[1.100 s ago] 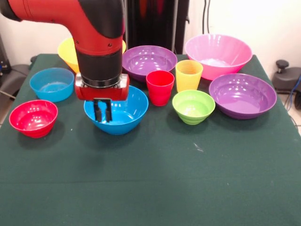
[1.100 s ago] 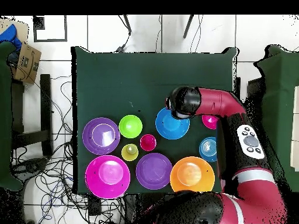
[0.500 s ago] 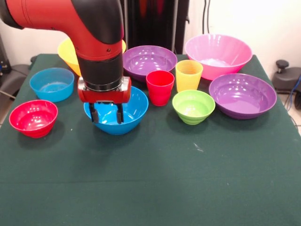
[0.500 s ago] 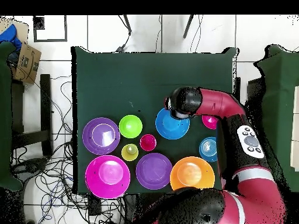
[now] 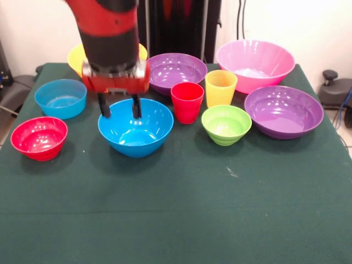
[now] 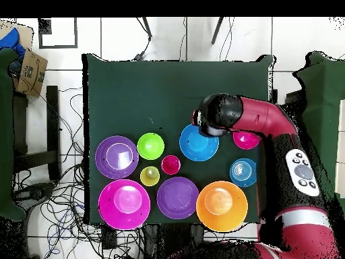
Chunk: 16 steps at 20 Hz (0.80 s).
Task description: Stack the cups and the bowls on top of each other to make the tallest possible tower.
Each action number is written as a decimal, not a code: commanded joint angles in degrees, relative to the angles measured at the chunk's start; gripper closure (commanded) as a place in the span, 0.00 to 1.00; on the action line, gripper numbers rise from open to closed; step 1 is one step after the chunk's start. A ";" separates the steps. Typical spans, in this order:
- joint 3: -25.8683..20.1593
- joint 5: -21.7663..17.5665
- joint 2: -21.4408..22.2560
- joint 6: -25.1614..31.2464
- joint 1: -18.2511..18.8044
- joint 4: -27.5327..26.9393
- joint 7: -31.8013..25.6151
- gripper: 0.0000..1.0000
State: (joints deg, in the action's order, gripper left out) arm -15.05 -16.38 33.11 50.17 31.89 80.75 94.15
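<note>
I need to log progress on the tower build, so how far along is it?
Nothing is stacked yet: every bowl and both cups, red cup and yellow cup, sit apart on the table. In hand: nothing; the gripper hangs open and empty above the medium blue bowl. The whole tower is left.

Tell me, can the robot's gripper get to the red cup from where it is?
Probably yes. The gripper hangs open over the rim of the medium blue bowl, and the red cup stands just beside that bowl with nothing on top of it.
</note>
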 commanded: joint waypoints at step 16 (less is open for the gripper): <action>2.74 -3.20 9.01 -18.40 11.81 25.82 1.73 0.00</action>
State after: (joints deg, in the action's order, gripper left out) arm -13.60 -14.13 45.40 41.56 40.84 94.10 94.15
